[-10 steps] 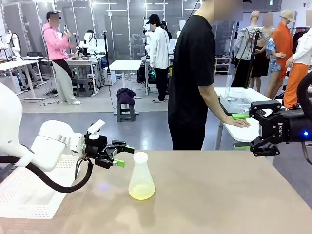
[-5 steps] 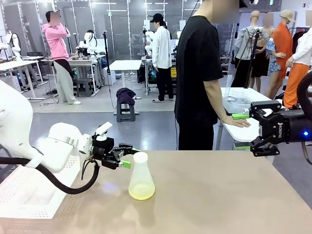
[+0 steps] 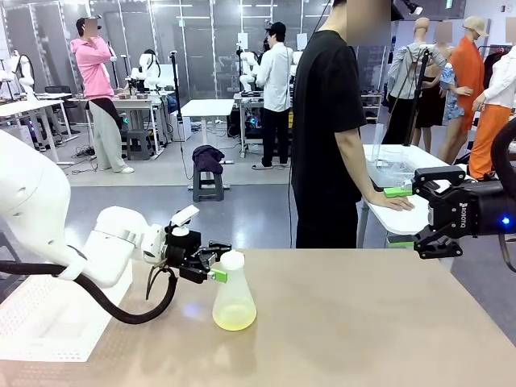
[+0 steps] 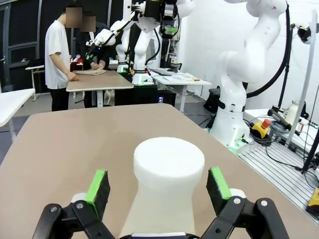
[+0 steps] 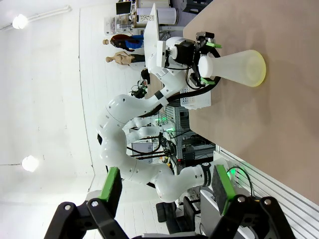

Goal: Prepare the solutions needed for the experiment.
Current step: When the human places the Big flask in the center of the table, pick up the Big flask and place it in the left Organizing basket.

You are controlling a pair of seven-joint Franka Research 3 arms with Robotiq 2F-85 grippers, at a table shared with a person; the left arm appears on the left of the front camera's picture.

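Note:
A translucent conical flask [image 3: 234, 297] with a white cap stands upright on the brown table [image 3: 363, 322]. A little pale yellow-green solution [image 3: 234, 318] lies in its bottom. My left gripper [image 3: 218, 263] is open, level with the flask's neck, one finger on each side. In the left wrist view the capped neck [image 4: 168, 164] stands between the green pads [image 4: 98, 185] of my left gripper [image 4: 158, 185], with a gap on both sides. My right gripper [image 3: 401, 216] hangs open in the air at the table's far right. The right wrist view has the flask [image 5: 234, 67] far beyond my right gripper [image 5: 167, 186].
A person in a black shirt [image 3: 326, 121] stands at the far side, one hand [image 3: 393, 202] resting on a white side table [image 3: 403, 219] that bears a clear container [image 3: 391, 165]. A white perforated basket [image 3: 44, 322] lies at the left end of the table.
My left arm has moved right, bringing its open fingers from beside the flask to either side of its neck. The right arm and the flask have stayed still.

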